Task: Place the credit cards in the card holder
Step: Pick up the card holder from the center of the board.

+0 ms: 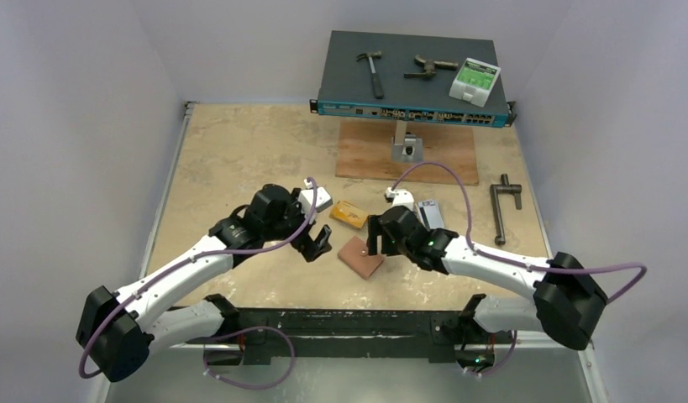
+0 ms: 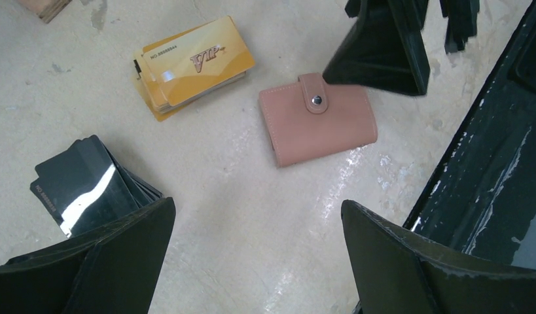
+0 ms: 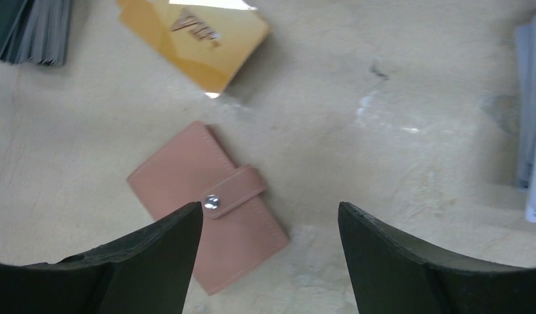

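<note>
Looking down from the top camera, you find the salmon-pink leather-look folding card holder [image 1: 361,256] lying flat on the worn beige table [image 1: 239,151], close to the middle of its near edge. It is folded shut, with its small tab snapped down over the front.

Your right gripper [image 1: 378,243] hangs just over the holder's right side. In its wrist view the black fingers [image 3: 154,261] stand spread with part of the holder and bare table showing between them, and one finger covers a corner of the holder [image 3: 206,203]. Whether that finger touches the leather, you cannot tell.

Your left gripper [image 1: 315,243] sits just left of the holder, claw spread wide and pinching nothing.

A fanned stack of orange-gold cards printed "VIP" [image 2: 193,65] lies just beyond the holder [image 2: 317,121], toward the far edge, apart from it. A stack of glossy black cards [image 2: 88,183] lies on the left-edge side of the gold ones, partly under one left finger [image 2: 95,261]. A stack of silver-grey cards [image 1: 430,214] rests toward the right edge, behind your right gripper. No card is in the holder.
</note>
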Controlling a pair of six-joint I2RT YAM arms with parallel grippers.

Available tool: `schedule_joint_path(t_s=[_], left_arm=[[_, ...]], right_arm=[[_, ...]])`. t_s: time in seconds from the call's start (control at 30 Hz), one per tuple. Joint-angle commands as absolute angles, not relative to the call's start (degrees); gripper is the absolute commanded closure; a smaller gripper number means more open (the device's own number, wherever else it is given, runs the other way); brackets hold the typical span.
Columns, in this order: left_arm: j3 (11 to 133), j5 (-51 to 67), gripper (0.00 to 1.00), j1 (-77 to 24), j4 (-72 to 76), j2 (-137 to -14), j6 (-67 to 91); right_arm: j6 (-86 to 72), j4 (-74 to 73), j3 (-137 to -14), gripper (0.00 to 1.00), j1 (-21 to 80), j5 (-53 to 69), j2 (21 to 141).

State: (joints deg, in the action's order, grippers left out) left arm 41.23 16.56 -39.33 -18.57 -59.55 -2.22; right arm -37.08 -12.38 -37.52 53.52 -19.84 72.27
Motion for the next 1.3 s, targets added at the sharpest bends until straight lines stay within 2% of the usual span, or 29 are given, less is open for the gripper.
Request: schedule_joint_path(t_s=[0.0,0.17,0.33,0.53,0.67,0.8,0.97,1.13,1.27], left_arm=[[42.9,20.3,0.00,-38.9,-15.9,-60.6,0.3],[42.6,20.9,0.00,-39.0,-15.6,-61.6,-7.3],[42.0,20.7,0.00,-38.9,-16.3,-61.0,-11.5],[40.6,20.8,0.00,-38.9,-15.4,-59.7,-12.9],[40.6,20.3,0.00,-39.0,-14.6,-59.0,-15.1],[41.7,20.4,0.00,-38.9,-15.8,-59.2,-16.2],[43.2,22.0,0.00,-38.1,-16.1,-59.8,-6.9],[42.9,31.1,0.00,-34.6,-13.5,-61.4,4.8],[42.3,35.5,0.00,-33.1,-11.7,-63.0,5.8]], right_arm=[[-37.3,-10.3,-34.1,0.25,46.7,-8.2,69.5],[-38.1,-3.2,-31.3,0.30,43.4,3.0,73.4],[-38.5,1.4,-29.0,0.45,41.7,8.1,76.2],[-39.5,4.9,-26.6,0.70,40.3,11.5,77.5],[-40.5,6.8,-25.7,1.00,40.1,13.4,78.5],[-40.4,7.6,-25.7,1.00,39.3,15.5,76.2],[-35.4,4.7,-27.9,1.00,39.2,14.8,69.4],[-32.8,2.6,-28.2,1.00,39.3,12.8,65.5],[-30.5,0.7,-28.8,1.00,40.5,11.3,61.7]])
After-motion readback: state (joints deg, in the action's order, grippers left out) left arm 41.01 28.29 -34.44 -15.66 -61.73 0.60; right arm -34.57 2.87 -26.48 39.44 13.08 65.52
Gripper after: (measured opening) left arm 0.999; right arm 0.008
